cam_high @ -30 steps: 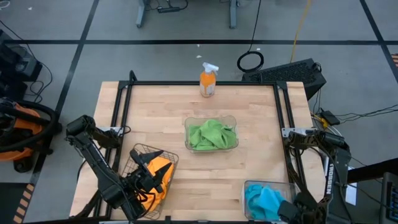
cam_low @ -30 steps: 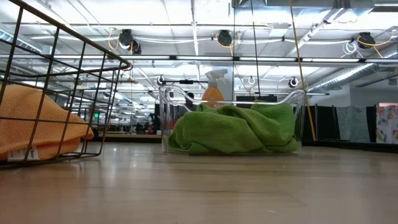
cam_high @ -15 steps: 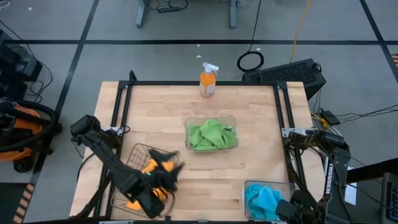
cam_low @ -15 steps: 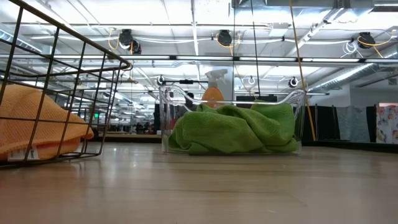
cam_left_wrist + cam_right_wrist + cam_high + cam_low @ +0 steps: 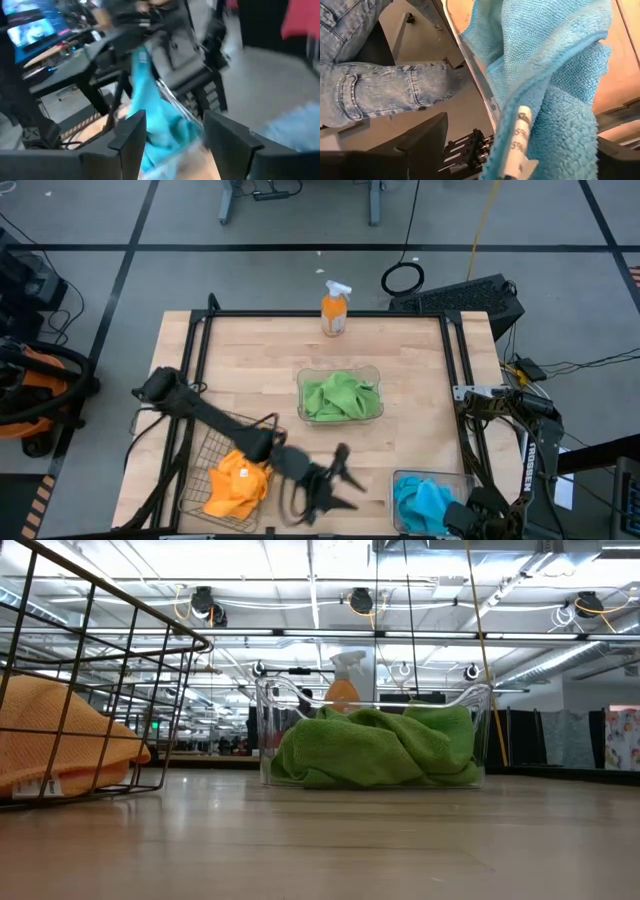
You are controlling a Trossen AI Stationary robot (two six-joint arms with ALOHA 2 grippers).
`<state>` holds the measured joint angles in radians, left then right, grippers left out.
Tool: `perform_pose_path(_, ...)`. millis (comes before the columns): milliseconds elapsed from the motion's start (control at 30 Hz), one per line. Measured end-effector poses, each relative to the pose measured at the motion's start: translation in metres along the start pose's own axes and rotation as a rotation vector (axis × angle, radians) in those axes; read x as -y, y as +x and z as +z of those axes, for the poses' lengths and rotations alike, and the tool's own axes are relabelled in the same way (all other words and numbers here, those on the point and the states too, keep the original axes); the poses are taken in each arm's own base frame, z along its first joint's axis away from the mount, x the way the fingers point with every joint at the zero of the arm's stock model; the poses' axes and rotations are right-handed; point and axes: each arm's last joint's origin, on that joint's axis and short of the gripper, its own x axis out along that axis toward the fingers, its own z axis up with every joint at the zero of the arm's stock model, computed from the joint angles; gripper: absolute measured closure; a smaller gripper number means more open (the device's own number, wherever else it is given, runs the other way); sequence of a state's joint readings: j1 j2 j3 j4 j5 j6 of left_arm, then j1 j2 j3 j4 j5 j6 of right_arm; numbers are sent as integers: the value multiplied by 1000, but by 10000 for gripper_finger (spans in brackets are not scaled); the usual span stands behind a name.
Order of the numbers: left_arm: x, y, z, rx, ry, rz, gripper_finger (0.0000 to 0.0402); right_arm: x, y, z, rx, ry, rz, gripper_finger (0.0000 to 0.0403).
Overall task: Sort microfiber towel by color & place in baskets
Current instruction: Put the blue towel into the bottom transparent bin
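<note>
Wire-mesh basket (image 5: 222, 475), fluffy cloth towels (image 5: 342, 397)

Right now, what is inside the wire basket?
The wire basket holds crumpled orange-yellow cloth. Whether this is one towel or two cannot be told, because the folds cover whatever lies beneath them.

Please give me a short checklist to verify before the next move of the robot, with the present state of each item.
1. Orange towels inside the wire basket: ok.
2. Green towels inside the middle clear basket: ok.
3. Blue towels inside the clear basket near the right arm: ok.
4. Left hand empty, over bare table between the wire basket and the blue basket: ok, fingers apart, nothing between them.
5. Right hand open: ok; free of the blue towels: cannot tell.
6. Spray bottle upright at the far edge, away from both arms: ok.
</note>
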<state>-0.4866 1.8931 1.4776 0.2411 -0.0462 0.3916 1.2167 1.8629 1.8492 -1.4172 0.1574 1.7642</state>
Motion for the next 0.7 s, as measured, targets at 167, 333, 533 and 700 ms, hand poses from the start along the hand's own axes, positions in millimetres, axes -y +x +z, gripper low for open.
perform_pose_path(167,-26,27,-39,84,-84,9,190,1,0,2,22,-25,-10,90)
perform_pose_path(333,-32,49,-57,163,-130,4,160,0,1,13,89,-30,-14,90)
perform_pose_path(533,-33,81,-70,162,-131,12,124,-2,4,31,119,-29,-18,90)
perform_pose_path(700,-33,101,-66,196,-126,-22,116,-8,6,50,198,-43,19,90)
